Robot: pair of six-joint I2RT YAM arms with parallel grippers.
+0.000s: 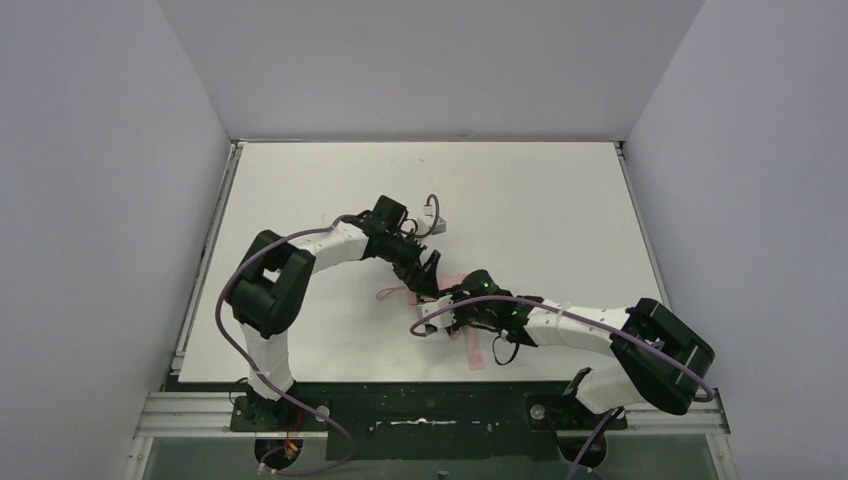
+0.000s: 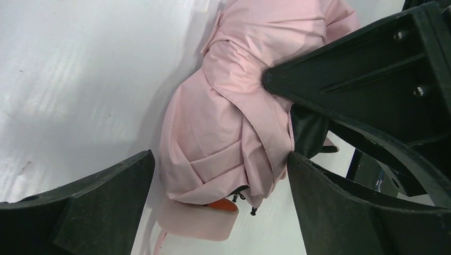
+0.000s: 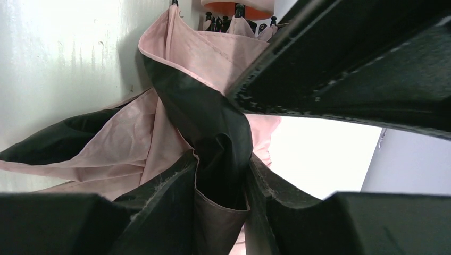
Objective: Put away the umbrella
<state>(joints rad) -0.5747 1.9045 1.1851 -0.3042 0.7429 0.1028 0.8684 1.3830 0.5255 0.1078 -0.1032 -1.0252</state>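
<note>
The umbrella (image 2: 228, 122) lies folded on the white table, its pale pink canopy bunched in loose pleats. Its pink handle (image 2: 197, 220) shows at the near end in the left wrist view. My left gripper (image 2: 219, 159) is open and straddles the bundle, one finger (image 2: 90, 207) on each side. My right gripper (image 3: 223, 180) is shut on a fold of the canopy (image 3: 213, 122), black side showing. In the top view both grippers meet at the table's middle, left (image 1: 428, 275) and right (image 1: 448, 312), and hide most of the umbrella.
The white table (image 1: 540, 210) is walled on three sides. A small grey connector on a purple cable (image 1: 437, 222) lies just behind the left wrist. Pink strips (image 1: 475, 350) show on the table near the right arm. The arm bases stand at the near edge.
</note>
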